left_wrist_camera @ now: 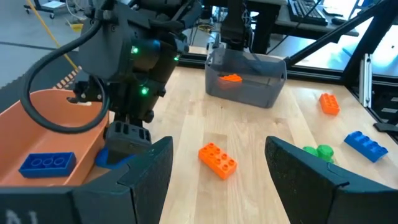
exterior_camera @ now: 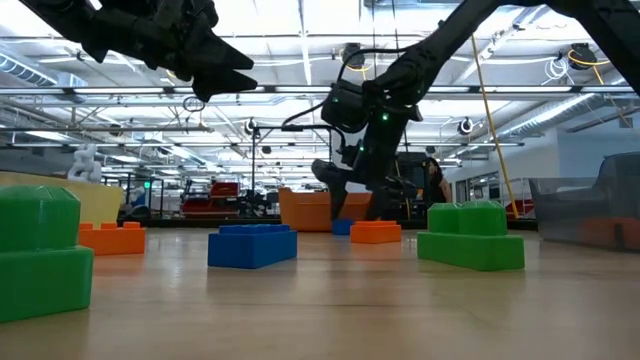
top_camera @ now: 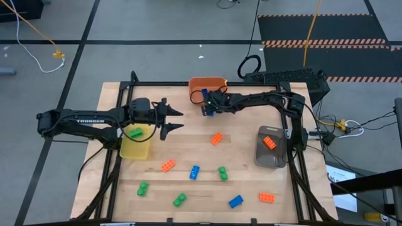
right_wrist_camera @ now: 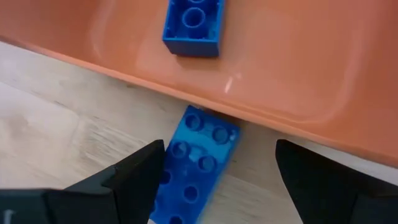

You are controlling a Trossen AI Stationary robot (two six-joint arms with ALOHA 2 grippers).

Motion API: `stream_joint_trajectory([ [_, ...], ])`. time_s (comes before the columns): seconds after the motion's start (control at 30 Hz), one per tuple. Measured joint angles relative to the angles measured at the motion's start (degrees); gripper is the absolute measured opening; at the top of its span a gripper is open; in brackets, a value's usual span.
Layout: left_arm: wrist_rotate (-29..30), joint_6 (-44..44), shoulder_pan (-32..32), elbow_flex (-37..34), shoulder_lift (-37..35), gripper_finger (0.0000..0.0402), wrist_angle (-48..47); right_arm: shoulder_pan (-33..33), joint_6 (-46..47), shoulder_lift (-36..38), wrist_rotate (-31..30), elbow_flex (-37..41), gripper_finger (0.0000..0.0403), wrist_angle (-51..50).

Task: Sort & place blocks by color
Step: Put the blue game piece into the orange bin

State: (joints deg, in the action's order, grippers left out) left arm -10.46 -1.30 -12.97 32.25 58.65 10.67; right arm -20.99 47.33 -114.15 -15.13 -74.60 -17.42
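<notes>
Right gripper (right_wrist_camera: 214,177) hung top-center of the high view, jaws released over 1 blue studded plastic brick (right_wrist_camera: 196,163) touching the orange plastic bin (right_wrist_camera: 298,62); left gripper (top_camera: 174,120) jaws released too.

The bench (top_camera: 245,157) is pale wood with visible grain and a soft satin sheen. The blocks look like smooth moulded plastic; the blue block (right_wrist_camera: 194,163) on the wood shows glossy studs. The orange bin (right_wrist_camera: 298,68), toward twelve o'clock on the bench, is slick plastic with bright highlights. The grey bin (left_wrist_camera: 249,84) at three o'clock is smoky, translucent plastic. The yellow bin (top_camera: 135,149) at nine o'clock looks translucent too. Both tools, left (left_wrist_camera: 221,174) and right (right_wrist_camera: 217,180), have matt black fingers.
</notes>
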Motion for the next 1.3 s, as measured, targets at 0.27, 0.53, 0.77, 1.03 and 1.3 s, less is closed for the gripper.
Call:
stream_joint_trajectory([
  [0.27,0.0,0.0,0.0,0.0,0.0,0.0255,-0.2,0.3,-1.7,0.0,0.1,1.6,0.0296,-1.9],
  [0.53,0.1,0.0,0.0,0.1,0.0,0.0255,-1.7,1.9,-6.7,0.0,-0.5,2.1,0.0228,-3.9],
  [0.77,0.7,0.1,0.0,0.1,0.0,0.0255,-2.9,3.3,-11.6,0.9,1.6,2.1,0.0122,-6.3],
  [1.03,4.8,-0.3,0.0,0.1,0.0,0.0255,-6.3,6.8,-19.5,10.2,3.0,2.3,0.0122,-3.2],
  [1.3,6.0,-1.2,0.0,0.1,0.0,0.0255,-5.9,1.1,-31.1,18.6,-2.5,2.1,0.0122,7.4],
])
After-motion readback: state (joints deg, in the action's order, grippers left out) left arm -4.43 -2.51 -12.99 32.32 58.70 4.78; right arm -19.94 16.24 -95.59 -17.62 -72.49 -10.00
